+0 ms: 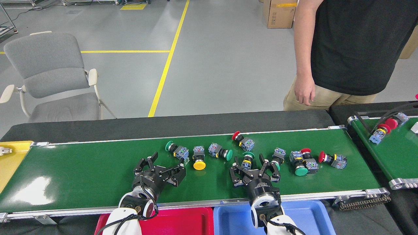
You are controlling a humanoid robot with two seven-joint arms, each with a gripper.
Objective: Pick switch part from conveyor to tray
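The conveyor (pixel 98 169) is a long glossy green belt carrying several switch parts with green, yellow and red caps. My right gripper (pixel 254 165) hovers open over the belt, its fingers on either side of a green-capped switch part (pixel 247 159) with a yellow ring. My left gripper (pixel 165 165) is open just short of a green-capped part (pixel 176 150) and a yellow-capped part (pixel 199 160), with nothing between its fingers. A red tray (pixel 183 222) and a blue tray (pixel 303 217) sit below the belt's near rail.
More switch parts lie to the right, including a red-capped one (pixel 332 159) and a cluster (pixel 303 161). A shorter green belt (pixel 395 156) at the right carries red-capped parts. A yellow tray (pixel 11 163) is at the left end. A person (pixel 352 49) stands behind; a chair (pixel 49 75) back left.
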